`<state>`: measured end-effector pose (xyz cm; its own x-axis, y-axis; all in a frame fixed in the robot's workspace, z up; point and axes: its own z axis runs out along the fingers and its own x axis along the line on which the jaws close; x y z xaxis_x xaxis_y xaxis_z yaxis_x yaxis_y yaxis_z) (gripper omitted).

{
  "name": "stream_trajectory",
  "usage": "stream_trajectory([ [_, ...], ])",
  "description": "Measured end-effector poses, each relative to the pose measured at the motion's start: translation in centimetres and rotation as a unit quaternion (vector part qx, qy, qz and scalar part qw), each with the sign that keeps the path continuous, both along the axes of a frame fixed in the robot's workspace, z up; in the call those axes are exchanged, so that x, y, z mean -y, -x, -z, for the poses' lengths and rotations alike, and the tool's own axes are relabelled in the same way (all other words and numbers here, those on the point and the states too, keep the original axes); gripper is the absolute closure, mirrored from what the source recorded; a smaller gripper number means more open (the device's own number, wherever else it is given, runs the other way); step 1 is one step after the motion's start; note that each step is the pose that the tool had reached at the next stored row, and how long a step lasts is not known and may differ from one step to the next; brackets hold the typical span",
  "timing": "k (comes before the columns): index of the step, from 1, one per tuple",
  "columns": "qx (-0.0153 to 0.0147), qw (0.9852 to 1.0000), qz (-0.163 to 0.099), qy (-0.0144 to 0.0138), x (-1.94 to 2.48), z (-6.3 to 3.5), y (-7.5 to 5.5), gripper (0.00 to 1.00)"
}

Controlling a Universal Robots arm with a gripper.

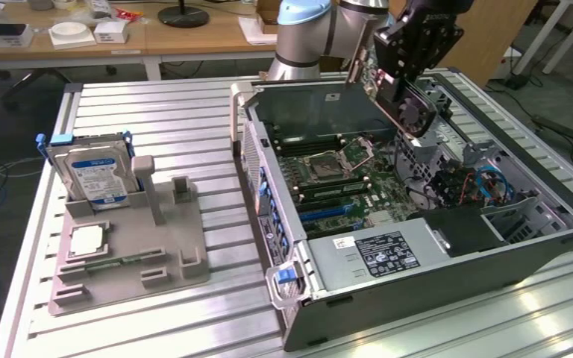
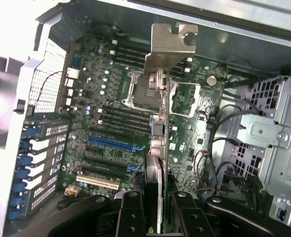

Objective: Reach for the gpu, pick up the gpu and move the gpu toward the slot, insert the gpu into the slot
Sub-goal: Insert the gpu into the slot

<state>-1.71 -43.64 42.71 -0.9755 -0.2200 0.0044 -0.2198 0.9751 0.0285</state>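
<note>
My gripper (image 1: 418,46) hangs above the open computer case (image 1: 386,298), shut on the gpu (image 1: 412,104), a flat dark card with a fan that tilts down toward the green motherboard (image 1: 351,186). In the wrist view the gpu (image 2: 155,170) runs edge-on between my black fingers (image 2: 131,212), and its metal bracket (image 2: 168,47) juts out at the far end, held in the air over the board. The gripper (image 2: 155,202) is clamped on the card's near end. The slot (image 2: 110,143) is a long blue connector among several expansion slots, off to one side of the card; it is uncovered (image 1: 321,212).
The square processor socket (image 1: 331,160) lies under the card. A power supply (image 1: 386,253) and a drive cage with cables (image 2: 273,138) fill the case's other end. On the exterior view's left, a grey fixture (image 1: 157,253) holds a hard drive (image 1: 92,175) and a processor chip (image 1: 87,240).
</note>
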Motion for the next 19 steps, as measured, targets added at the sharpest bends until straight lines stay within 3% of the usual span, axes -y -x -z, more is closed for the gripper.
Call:
stream_trajectory([
  [9, 0.0000, 0.9985, -0.055, 0.0000, 0.00, 0.00, 0.00, 0.74],
  [19, 0.0000, 0.9934, -0.115, 0.0001, 0.02, 0.00, 0.00, 0.74],
])
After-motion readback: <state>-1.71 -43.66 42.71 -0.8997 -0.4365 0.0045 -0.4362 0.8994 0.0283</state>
